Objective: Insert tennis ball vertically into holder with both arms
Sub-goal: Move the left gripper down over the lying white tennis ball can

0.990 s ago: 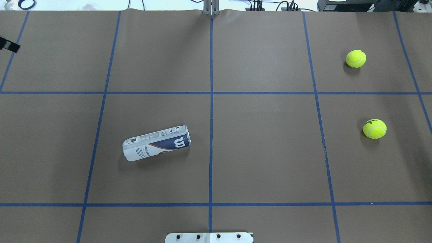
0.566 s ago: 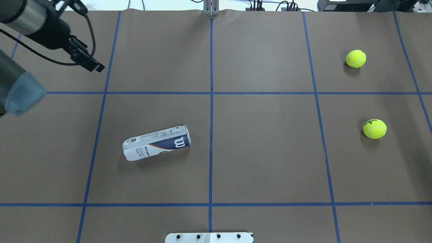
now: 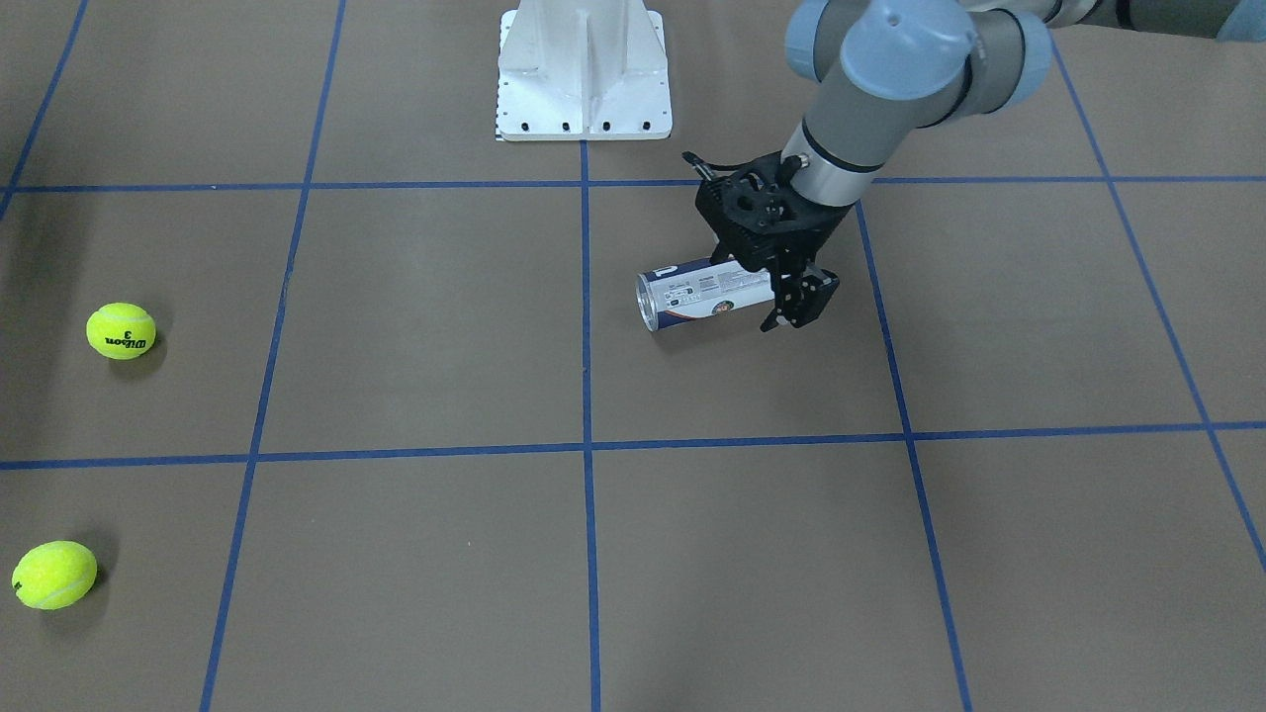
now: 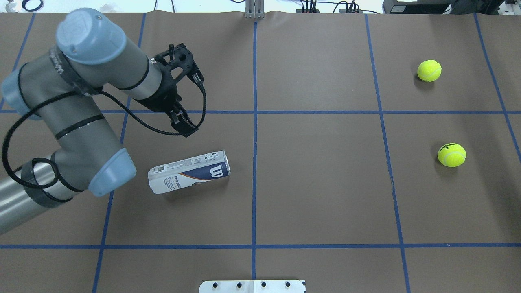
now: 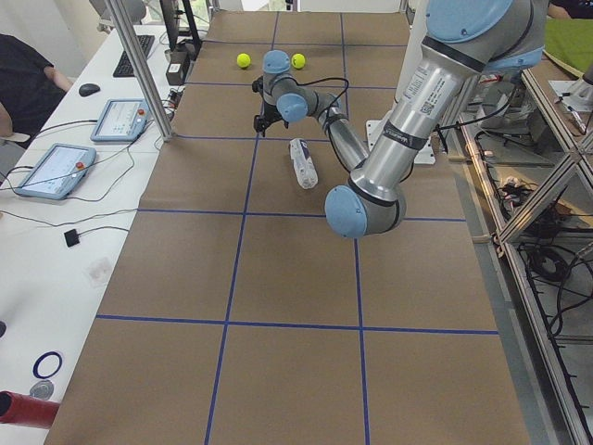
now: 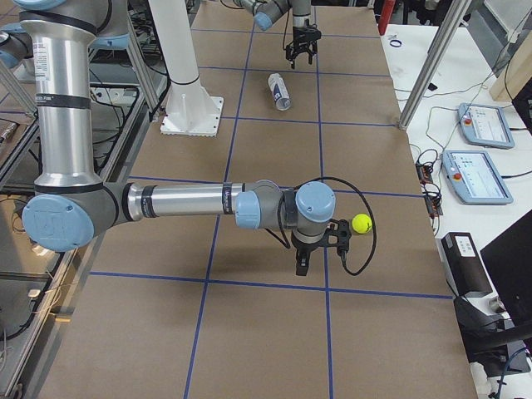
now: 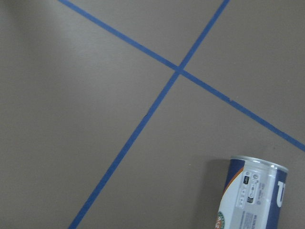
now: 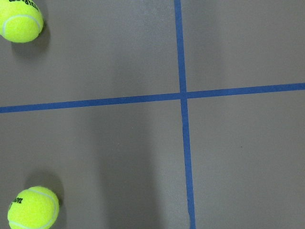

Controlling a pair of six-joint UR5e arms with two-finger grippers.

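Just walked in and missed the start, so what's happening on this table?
A two-armed robot is getting ready to put a tennis ball into a tube. The tennis-ball tube lies on its side on the table, untouched. The left gripper hovers close to it, jaws apparently parted, holding nothing. Two tennis balls lie on the robot's right side, outside the tube. The right gripper shows only in the right side view, raised above the table; it is open.

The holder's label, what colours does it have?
White and navy, orange stripe; holder clearest in overhead view.
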